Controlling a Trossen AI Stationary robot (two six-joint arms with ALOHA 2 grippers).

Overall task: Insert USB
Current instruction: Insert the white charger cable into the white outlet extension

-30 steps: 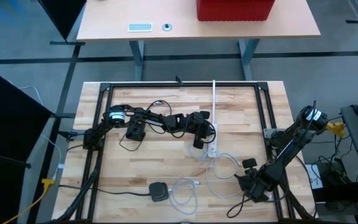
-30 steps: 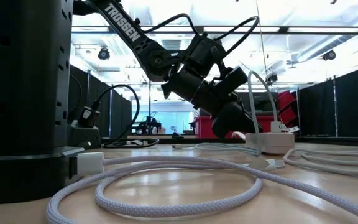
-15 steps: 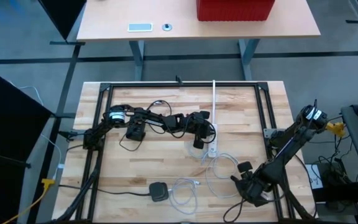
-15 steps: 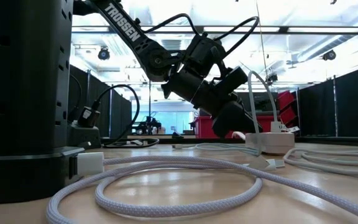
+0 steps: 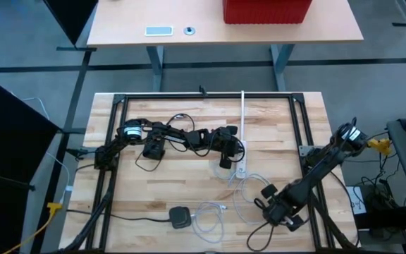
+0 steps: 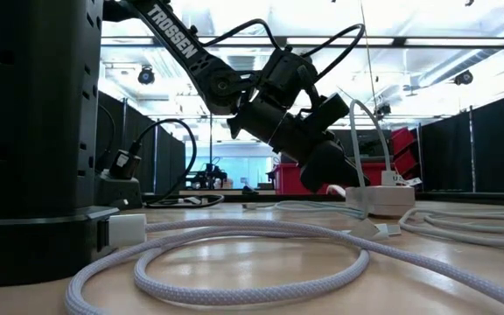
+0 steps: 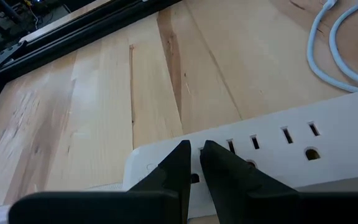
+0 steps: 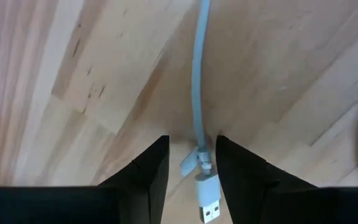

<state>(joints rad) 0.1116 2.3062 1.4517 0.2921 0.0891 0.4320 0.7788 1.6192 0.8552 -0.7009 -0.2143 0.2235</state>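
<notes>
A white power strip (image 5: 242,161) lies on the wooden table, its outlets (image 7: 297,134) facing up. My left gripper (image 5: 232,151) reaches in from the left, slanting down, fingers all but shut, tips at the strip's end (image 7: 166,163). Loops of white cable (image 5: 251,189) lie near the strip. The cable's USB plug (image 8: 207,208) lies flat on the wood. My right gripper (image 8: 191,142) points down over it, open, one finger on either side of the cable (image 8: 197,87) and touching nothing. My left gripper's fingertips (image 7: 180,155) stand on the power strip's top, close to its long edge near one end (image 7: 166,163), coming in slanting down from the table's left. Whether they press on the strip I cannot tell. The strip lies flat on the table.
A second white cable (image 5: 206,217) and a black puck with its cord (image 5: 180,216) lie near the front edge. A thick braided cable (image 6: 234,254) loops close to the low camera. A black frame (image 5: 203,97) rims the table.
My right gripper has moved toward the table's left, over the white cable loops, and its wrist has rolled. My left arm has kept still at the power strip.
</notes>
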